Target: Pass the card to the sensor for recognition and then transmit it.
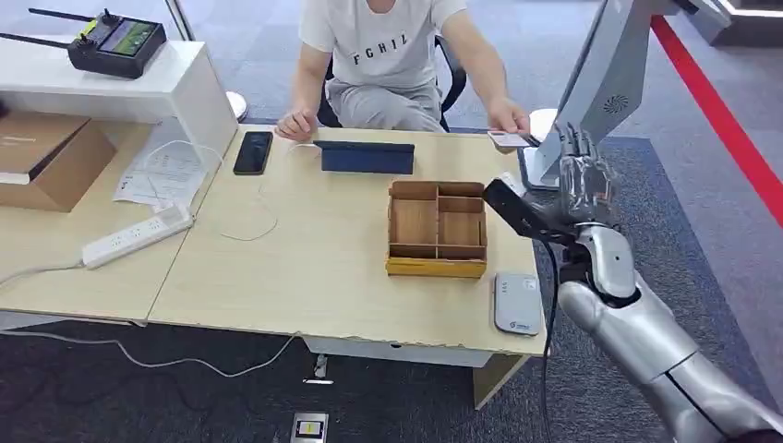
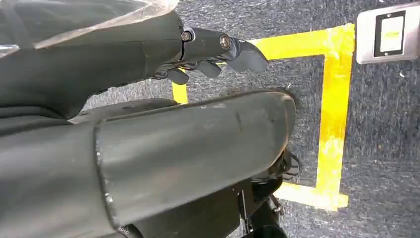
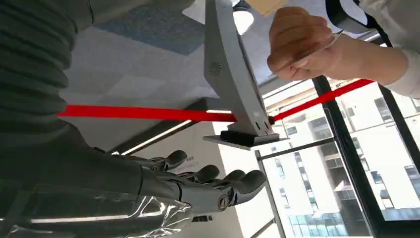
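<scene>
Wooden desk [image 1: 305, 268], person's hand holding card [image 1: 507, 140] just beyond empty, spread right hand [image 1: 580, 180], left hand [image 2: 218, 49] empty, fingers loosely extended.

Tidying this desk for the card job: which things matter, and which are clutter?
Job: card in the person's hand; card sensor; right hand, empty.
Clutter: wooden organizer; phone; power strip; cardboard box; remote controller.

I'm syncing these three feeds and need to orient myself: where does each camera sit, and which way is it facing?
Head view: high on the body, facing down at the desk; shows the raised right hand.
Left wrist view: behind the hanging left hand, facing the carpet and yellow tape.
Right wrist view: behind the right hand, facing the monitor and the person's hand holding the card.
Head and right wrist views share the monitor, card and right hand.
</scene>
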### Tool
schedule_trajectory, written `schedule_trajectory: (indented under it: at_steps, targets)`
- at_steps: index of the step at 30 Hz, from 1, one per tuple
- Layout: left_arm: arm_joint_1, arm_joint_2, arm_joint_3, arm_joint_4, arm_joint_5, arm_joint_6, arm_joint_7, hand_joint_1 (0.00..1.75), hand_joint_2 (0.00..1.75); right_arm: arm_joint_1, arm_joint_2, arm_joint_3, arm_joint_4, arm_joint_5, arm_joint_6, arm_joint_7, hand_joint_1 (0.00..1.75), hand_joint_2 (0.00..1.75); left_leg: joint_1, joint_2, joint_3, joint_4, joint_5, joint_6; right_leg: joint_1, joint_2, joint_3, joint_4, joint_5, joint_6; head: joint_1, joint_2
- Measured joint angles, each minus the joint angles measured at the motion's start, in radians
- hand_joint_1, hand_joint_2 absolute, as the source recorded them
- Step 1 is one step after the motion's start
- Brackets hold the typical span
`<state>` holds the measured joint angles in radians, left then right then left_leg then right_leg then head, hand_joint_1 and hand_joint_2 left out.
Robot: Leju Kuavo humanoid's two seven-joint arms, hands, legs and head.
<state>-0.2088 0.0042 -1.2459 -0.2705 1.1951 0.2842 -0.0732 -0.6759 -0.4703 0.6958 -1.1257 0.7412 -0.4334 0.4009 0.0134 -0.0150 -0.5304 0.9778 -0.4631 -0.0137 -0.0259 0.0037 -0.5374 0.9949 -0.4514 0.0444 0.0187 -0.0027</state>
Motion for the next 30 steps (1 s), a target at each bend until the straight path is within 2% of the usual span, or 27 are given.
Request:
schedule_trajectory:
  at_steps: [17,18,19,30]
  targets:
    - [-0.021,0.0,0.0,-0.002,-0.053,-0.023,0.043,0.0,0.0,-0.02,0.01,0.033,0.151,0.04,-0.012,0.014,0.0,1.75,0.0,0.0,0.0,0.0,0.0,0.0,0.0,0.0,-0.001,0.0,0.0,0.0,0.0,0.0]
    - [-0.023,0.0,0.0,-0.002,-0.056,-0.025,0.045,0.0,0.0,-0.02,0.01,0.033,0.153,0.041,-0.012,0.014,0.54,1.75,0.0,0.0,0.0,0.0,0.0,0.0,0.0,0.0,-0.001,0.0,0.0,0.0,0.0,0.0]
    - [-0.025,0.0,0.0,-0.002,-0.058,-0.029,0.045,0.0,0.0,-0.021,0.01,0.033,0.158,0.04,-0.013,0.014,1.75,1.75,0.0,0.0,0.0,0.0,0.0,0.0,0.0,0.0,-0.001,0.0,0.0,0.0,0.0,0.0]
    - [-0.036,0.0,0.0,-0.002,-0.076,-0.035,0.045,0.0,0.0,-0.02,0.01,0.032,0.191,0.031,-0.017,0.008,1.75,1.75,0.0,0.0,0.0,0.0,0.0,0.0,0.0,0.0,-0.001,0.0,0.0,0.0,0.0,0.0]
